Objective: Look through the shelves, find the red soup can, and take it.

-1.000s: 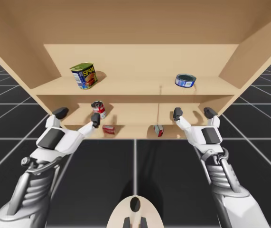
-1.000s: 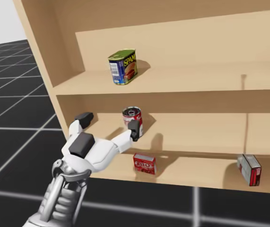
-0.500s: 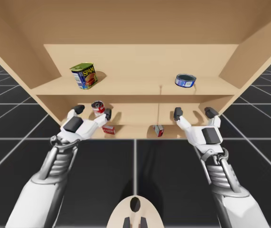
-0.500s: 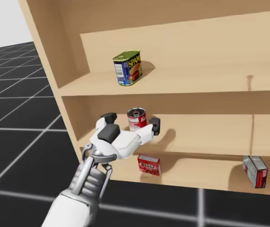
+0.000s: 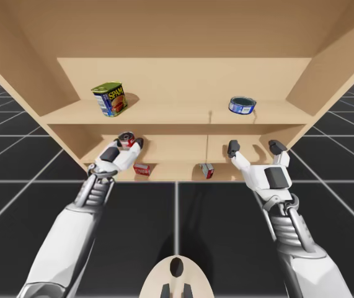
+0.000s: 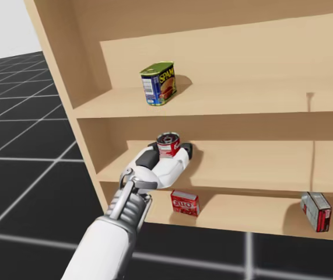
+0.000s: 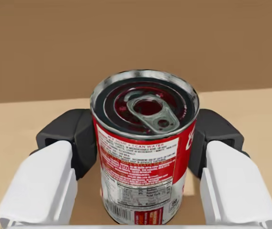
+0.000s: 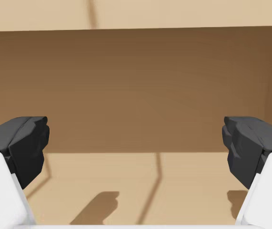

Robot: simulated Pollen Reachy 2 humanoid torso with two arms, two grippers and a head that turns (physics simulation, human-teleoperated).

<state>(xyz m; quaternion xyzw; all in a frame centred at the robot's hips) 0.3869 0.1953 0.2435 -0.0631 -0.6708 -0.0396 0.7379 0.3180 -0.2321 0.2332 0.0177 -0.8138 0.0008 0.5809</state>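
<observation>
Wooden shelf unit, three levels. The red soup can, a cylinder with a silver pull-tab lid, stands upright on the middle level, towards its left end and close to the front edge.

Left gripper: reached in onto the middle level and closed around the red soup can. In the left wrist view, one dark pad presses the can's side and the other pad presses the opposite side. The can's base sits on the shelf board.

Right gripper: spread wide, holding nothing, at the front of the middle level's right section and facing its back wall. Well apart from the can.

Also noted:
- Top level: green-and-blue rectangular tin on the left, flat blue round can on the right.
- Bottom level: small red box below the left gripper, red-and-grey box near the middle.
</observation>
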